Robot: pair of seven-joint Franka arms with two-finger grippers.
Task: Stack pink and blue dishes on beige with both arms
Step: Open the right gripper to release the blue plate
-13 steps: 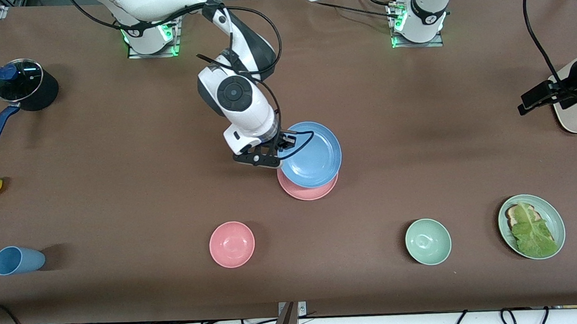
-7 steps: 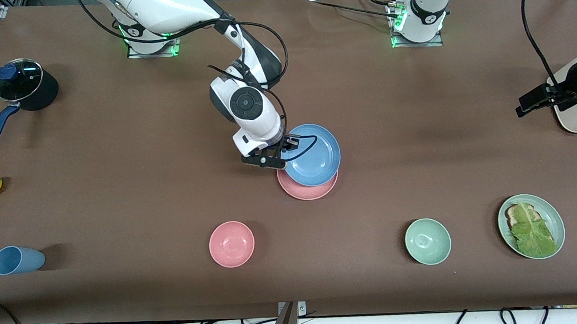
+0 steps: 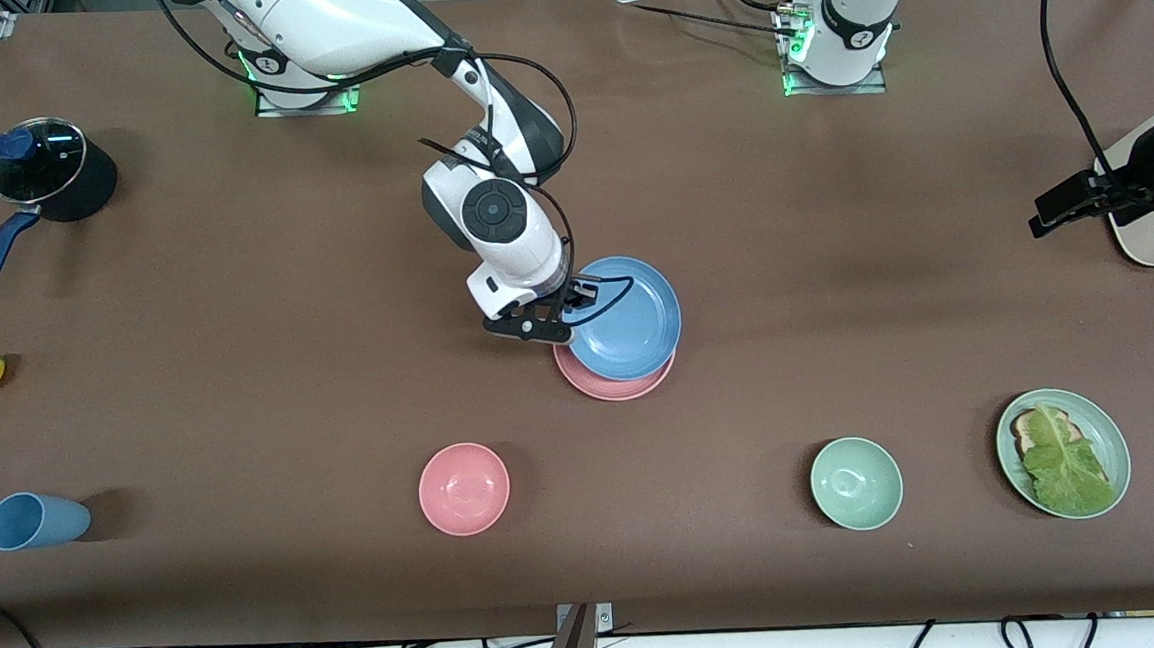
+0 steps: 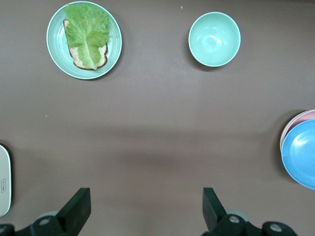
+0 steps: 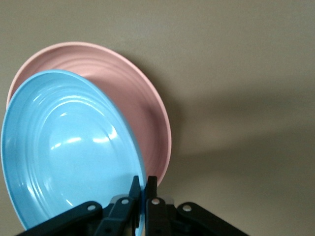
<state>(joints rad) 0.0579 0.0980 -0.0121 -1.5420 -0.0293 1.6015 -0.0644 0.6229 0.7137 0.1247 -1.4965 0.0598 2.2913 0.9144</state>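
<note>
Right now I see my right gripper (image 3: pixel 559 317) clamped on the rim of the blue plate (image 3: pixel 624 318), holding it over the pink plate (image 3: pixel 612 379) near the middle of the table (image 3: pixel 241 405). From the right wrist view, the two fingers (image 5: pixel 134 194) pinch the blue plate's edge (image 5: pixel 69 147) tightly, and the plate is tilted, with the pink plate (image 5: pixel 142 108) lying flat on the table under it. I cannot tell whether the blue plate's low edge already touches the pink one. In the front view, the blue plate covers most of the pink plate, leaving only a crescent showing on the side nearer the camera.

My left gripper (image 4: pixel 142 216) waits with its fingers spread wide and nothing between them, up over the left arm's end of the table. It hangs beside the beige board (image 3: pixel 1137 230), which sits at that end of the table, partly hidden by the arm; in the left wrist view I see only a sliver of it (image 4: pixel 4 179). So the beige board is well apart from the pink and blue pair.

Nearer the camera, the pale green plate with lettuce (image 3: pixel 1063 453), a green bowl (image 3: pixel 856 483) and a pink bowl (image 3: pixel 464 489) sit on the table.
</note>
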